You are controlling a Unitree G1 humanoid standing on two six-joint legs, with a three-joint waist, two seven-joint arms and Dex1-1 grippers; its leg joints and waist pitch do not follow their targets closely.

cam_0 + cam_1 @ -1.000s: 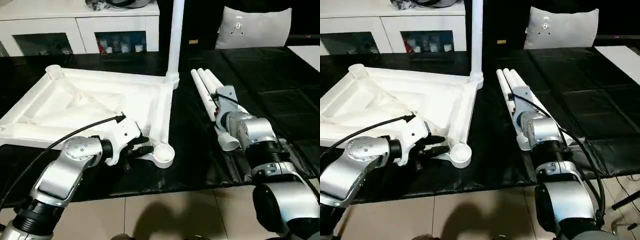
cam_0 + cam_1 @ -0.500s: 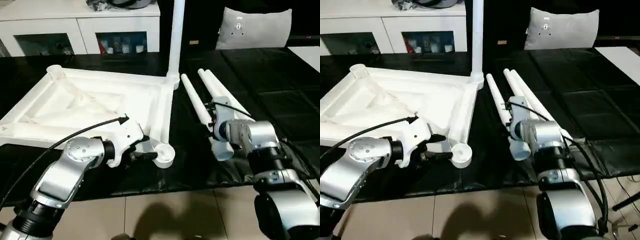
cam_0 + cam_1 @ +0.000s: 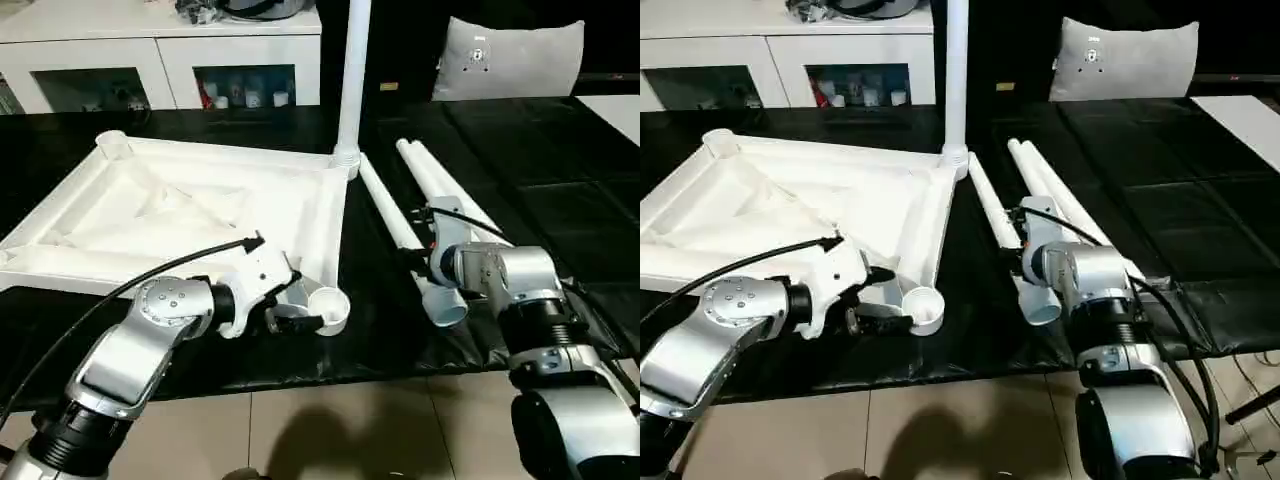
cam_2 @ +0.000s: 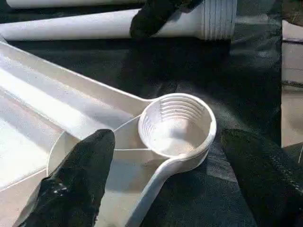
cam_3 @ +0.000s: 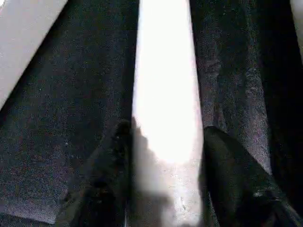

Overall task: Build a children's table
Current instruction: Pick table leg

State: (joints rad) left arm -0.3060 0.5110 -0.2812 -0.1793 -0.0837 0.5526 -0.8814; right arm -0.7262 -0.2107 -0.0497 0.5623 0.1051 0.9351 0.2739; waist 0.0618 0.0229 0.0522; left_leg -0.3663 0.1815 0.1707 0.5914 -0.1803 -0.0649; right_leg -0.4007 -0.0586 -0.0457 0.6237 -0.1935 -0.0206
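**Operator:** Report the near field first.

**Technician:** The left end effector stands with fingers spread wide, one on each side of the threaded round corner socket of the white plastic rectangular tabletop. A second ago these fingers were much closer together at this corner; they have released it. The tabletop lies underside up on the black-covered table.

**Operator:** And the right side?

**Technician:** The right end effector has a white tapered tubular leg between its fingers, which have narrowed from wide open onto the tube. Full clamping cannot be confirmed. This leg has swung away from the two loose legs lying just beyond the end effector; its far tip now points toward the tabletop's far corner.

**Operator:** Farther out?

**Technician:** One leg stands upright, already seated in that far corner. Behind the table stands a white cabinet.

**Operator:** Implication?

**Technician:** Judged: the near socket is free and vacant, and probably receives the leg in hand next.
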